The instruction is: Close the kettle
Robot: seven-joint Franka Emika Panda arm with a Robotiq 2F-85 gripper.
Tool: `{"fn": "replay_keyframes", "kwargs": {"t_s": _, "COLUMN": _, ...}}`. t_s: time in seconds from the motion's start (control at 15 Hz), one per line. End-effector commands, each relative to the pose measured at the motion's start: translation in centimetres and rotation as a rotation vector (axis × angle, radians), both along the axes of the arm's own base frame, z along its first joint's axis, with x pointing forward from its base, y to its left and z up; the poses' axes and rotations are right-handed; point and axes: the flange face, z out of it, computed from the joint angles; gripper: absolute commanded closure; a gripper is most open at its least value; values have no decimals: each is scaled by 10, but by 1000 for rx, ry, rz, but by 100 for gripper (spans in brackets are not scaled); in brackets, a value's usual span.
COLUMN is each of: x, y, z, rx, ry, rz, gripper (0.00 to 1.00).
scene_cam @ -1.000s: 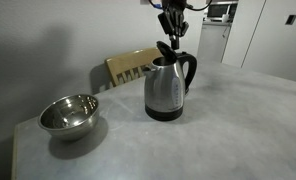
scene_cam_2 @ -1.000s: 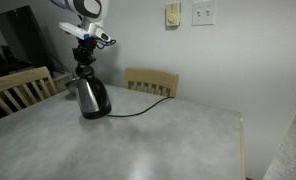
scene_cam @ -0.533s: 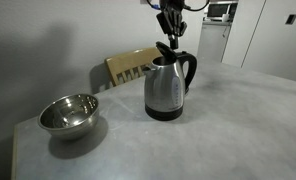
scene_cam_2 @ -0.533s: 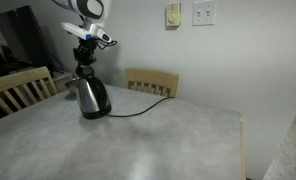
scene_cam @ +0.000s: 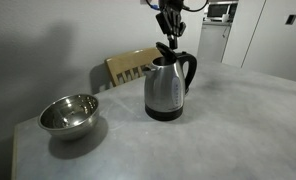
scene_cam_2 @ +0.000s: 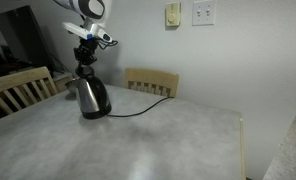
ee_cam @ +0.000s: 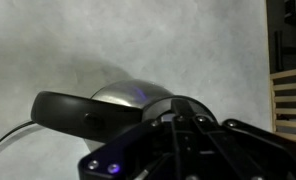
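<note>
The steel kettle (scene_cam: 166, 88) stands on its black base near the far edge of the grey table (scene_cam: 228, 130). It also shows in an exterior view (scene_cam_2: 90, 97). Its black lid (scene_cam: 165, 48) stands up, hinged open. My gripper (scene_cam: 170, 36) hangs straight above the kettle with its fingertips at the raised lid, and the fingers look closed together. In the wrist view the kettle's steel body (ee_cam: 128, 95) and black handle (ee_cam: 73, 108) lie under the gripper (ee_cam: 178, 112), whose fingers hide most of the lid.
A shiny steel bowl (scene_cam: 68, 113) sits on the table away from the kettle. A wooden chair (scene_cam: 128, 66) stands behind the table, and another chair (scene_cam_2: 18, 88) is at its side. The kettle's cord (scene_cam_2: 138, 110) runs across the tabletop.
</note>
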Motion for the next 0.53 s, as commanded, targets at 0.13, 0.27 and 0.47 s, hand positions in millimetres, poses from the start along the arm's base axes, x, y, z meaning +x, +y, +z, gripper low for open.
{"fn": "replay_keyframes", "kwargs": {"t_s": 0.13, "x": 3, "y": -1, "z": 1, "rx": 19, "ry": 10, "rz": 11, "gripper": 100}}
{"fn": "replay_keyframes", "kwargs": {"t_s": 0.27, "x": 4, "y": 0, "z": 0, "rx": 20, "ry": 9, "rz": 12, "gripper": 100}}
{"fn": "replay_keyframes", "kwargs": {"t_s": 0.47, "x": 4, "y": 0, "z": 0, "rx": 20, "ry": 9, "rz": 12, "gripper": 100}}
